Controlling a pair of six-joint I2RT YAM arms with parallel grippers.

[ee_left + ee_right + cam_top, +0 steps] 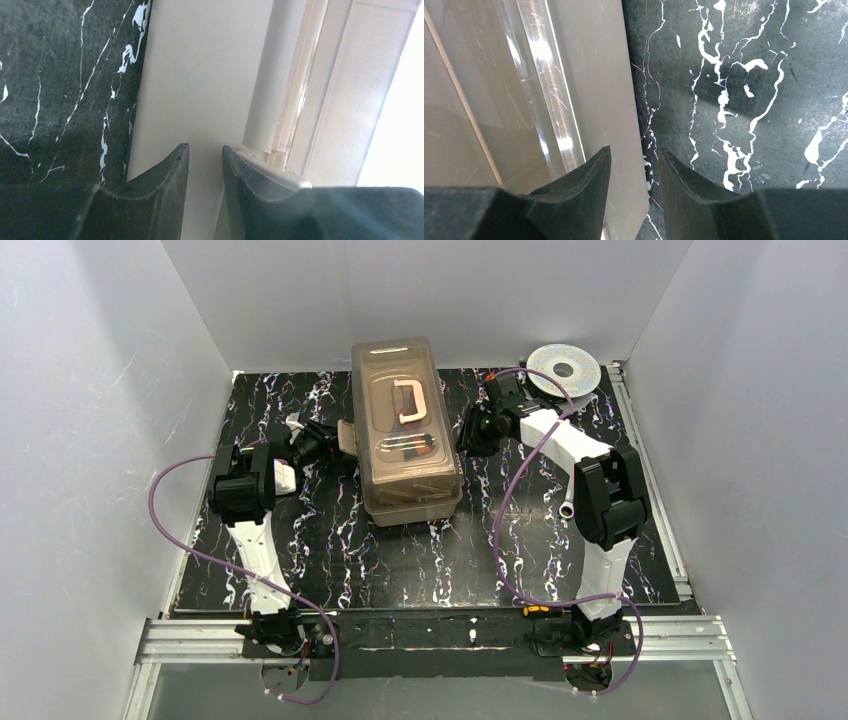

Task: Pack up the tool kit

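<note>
1. The toolbox (405, 455) stands on the black marbled table (400, 560), in the middle towards the back, between the two arms.
2. Its smoky see-through lid (385, 370) is down, with the cream handle (408, 402) lying flat on top.
3. Small hand tools (408, 448) with red and orange parts show dimly through the lid.
4. The left tool (345, 437) is at the toolbox's left side. In the left wrist view its fingers stand slightly apart with a narrow gap, released, and nothing is seen clamped between them. The beige wall of the box is right in front of them.
5. The right tool (468, 430) is at the toolbox's right side. In the right wrist view its fingers are apart, released, over the bottom edge of the box where it meets the table.
6. A round silver wire spool (563, 367) lies in the back right corner, apart from the box.
</note>
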